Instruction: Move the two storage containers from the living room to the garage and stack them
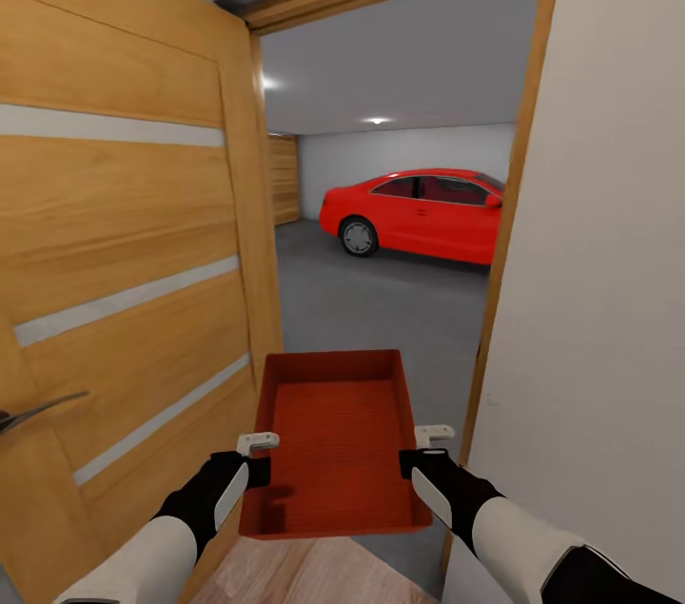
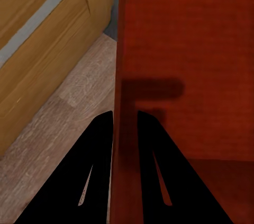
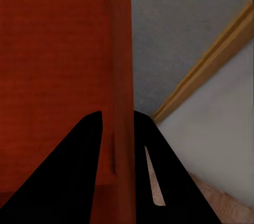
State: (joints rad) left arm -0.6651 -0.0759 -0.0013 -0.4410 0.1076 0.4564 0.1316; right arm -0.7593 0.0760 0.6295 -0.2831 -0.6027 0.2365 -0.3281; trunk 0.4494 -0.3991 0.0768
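One open wooden door [image 1: 124,233] stands left of the doorway; beyond it, a red car [image 1: 419,214] sits on the garage floor [image 1: 381,309]. At the threshold, the bin [image 1: 333,438] hangs between the left claw [image 1: 257,441] and right claw [image 1: 434,434], each clamped on a side wall.

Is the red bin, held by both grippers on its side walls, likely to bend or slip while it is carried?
The bin probably stays stiff: its walls look straight under both grips. It seems light, being empty. It may slip, since each gripper pinches only a thin wall.
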